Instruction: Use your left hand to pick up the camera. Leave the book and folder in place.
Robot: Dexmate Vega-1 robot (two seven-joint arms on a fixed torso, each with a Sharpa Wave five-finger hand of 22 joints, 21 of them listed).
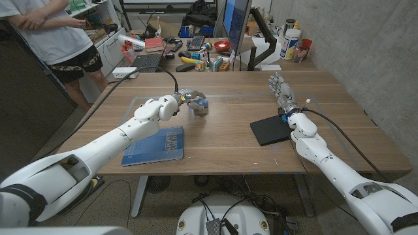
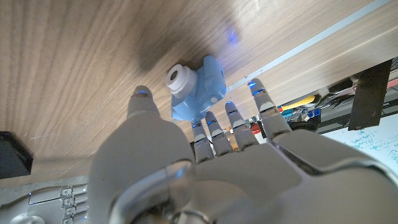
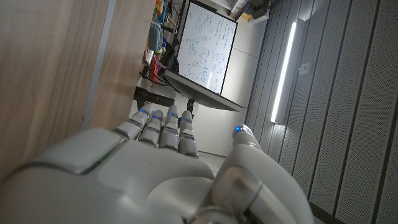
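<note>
A small light-blue camera [image 1: 200, 104] with a white lens sits between the thumb and fingers of my left hand [image 1: 183, 101] at the middle of the wooden table [image 1: 235, 91]. In the left wrist view the camera [image 2: 198, 87] is between the thumb and the fingertips [image 2: 213, 124] of my left hand [image 2: 205, 168], and its shadow falls on the wood. A blue book [image 1: 154, 145] lies under my left forearm near the front edge. The black folder [image 1: 269, 130] lies at the right. Behind it is my right hand [image 1: 280, 88], fingers stretched out and holding nothing; it shows again as my right hand [image 3: 168, 168].
A person [image 1: 62, 32] stands beyond the table's far left corner. Behind the table is a second desk with a laptop [image 1: 146, 62], a monitor [image 1: 236, 23] and small clutter. A pale tape line [image 1: 241, 94] marks a rectangle on the tabletop.
</note>
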